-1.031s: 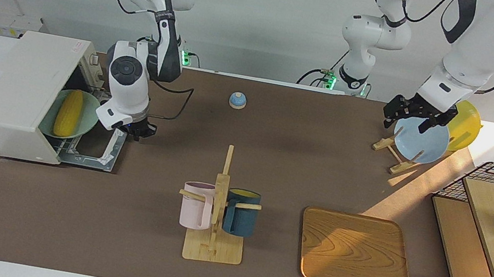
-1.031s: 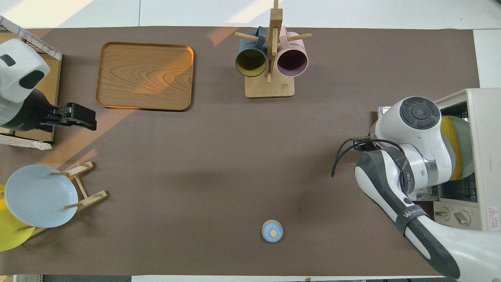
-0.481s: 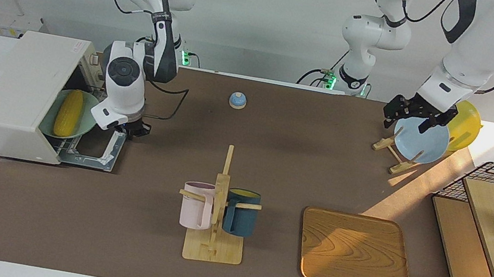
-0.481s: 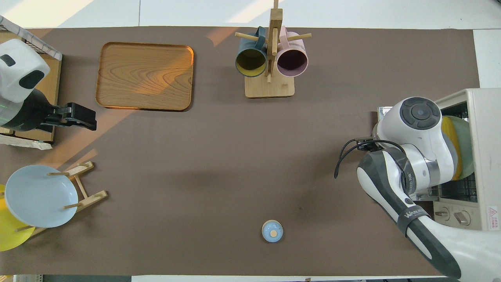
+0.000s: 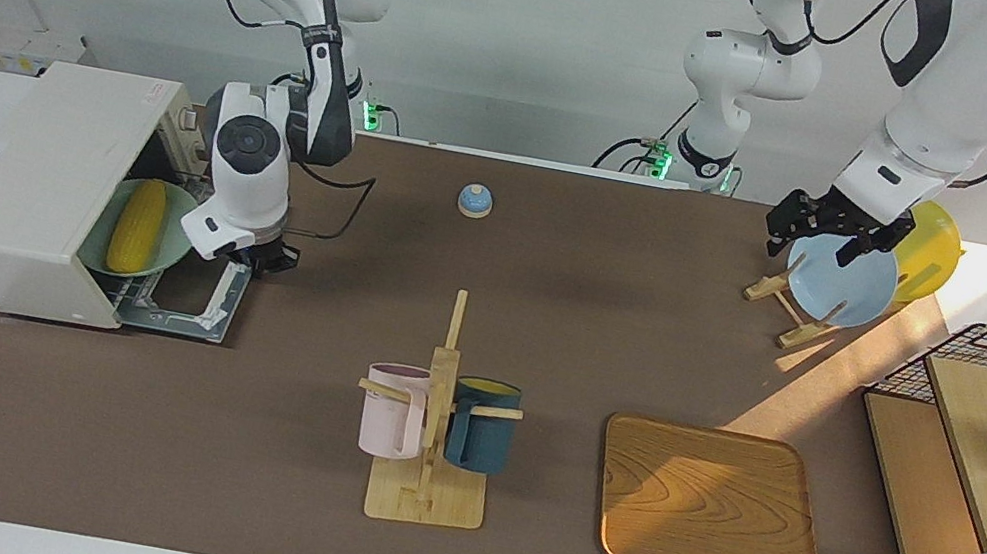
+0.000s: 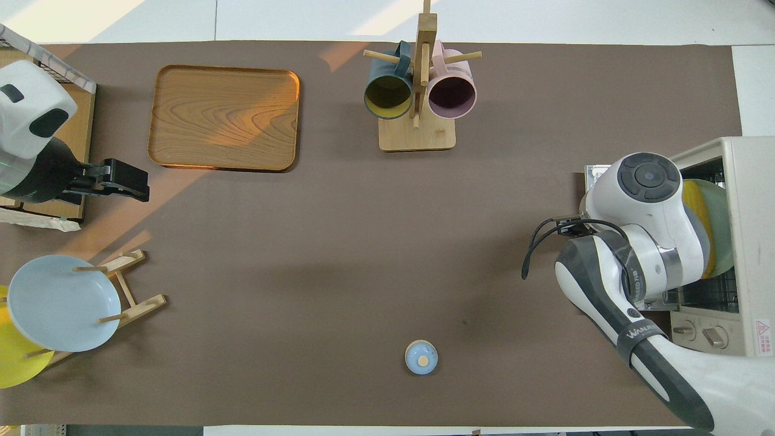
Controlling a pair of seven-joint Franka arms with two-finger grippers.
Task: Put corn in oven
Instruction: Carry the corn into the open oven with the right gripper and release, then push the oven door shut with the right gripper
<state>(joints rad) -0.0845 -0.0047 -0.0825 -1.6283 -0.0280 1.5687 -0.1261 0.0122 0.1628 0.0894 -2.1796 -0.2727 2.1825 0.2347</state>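
Standing at the right arm's end of the table, the boxy off-white toaster oven [image 5: 33, 181] has its door dropped open. Inside, a pale green round plate [image 5: 164, 244] rests on the wire rack, the glossy yellow corn cob [image 5: 136, 225] lying on it. The right gripper [image 5: 265, 259] hovers over the open door; its finger state cannot be told. The left gripper [image 5: 828, 233] waits with fingers spread high above the table.

You are looking at a robotics lab staged as a kitchen: two white arms bolted at a brown-matted table [image 5: 546, 327], bare white walls, trailing cables, and a toaster oven [image 5: 32, 186] among neatly arranged tableware props.
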